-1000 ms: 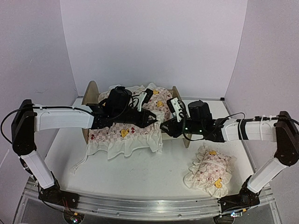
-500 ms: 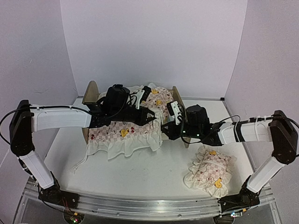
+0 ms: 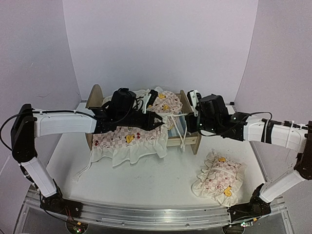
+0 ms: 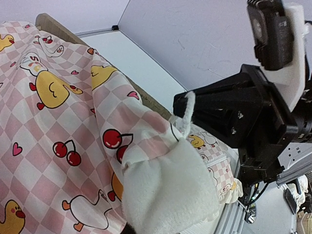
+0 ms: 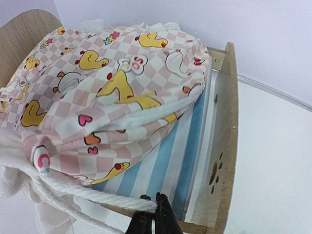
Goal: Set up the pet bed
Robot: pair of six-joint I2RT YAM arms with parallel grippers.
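A duck-print quilt (image 5: 112,87) lies heaped over the pet bed (image 5: 227,117), leaving its blue-and-white striped base (image 5: 170,165) bare beside the paw-print cutouts (image 5: 214,173). The right hand (image 5: 150,214) pinches a white cord (image 5: 87,195) at the near rail.

We see a white table (image 3: 161,180). On it the pet bed (image 3: 187,141) stands directly under the left gripper (image 3: 158,121) and the right gripper (image 5: 148,214). A frilled pillow (image 3: 218,178) lies on the base side of the right gripper, apart from the bed. The quilt (image 3: 129,141) trails its hem onto the table on the base side of the left gripper.
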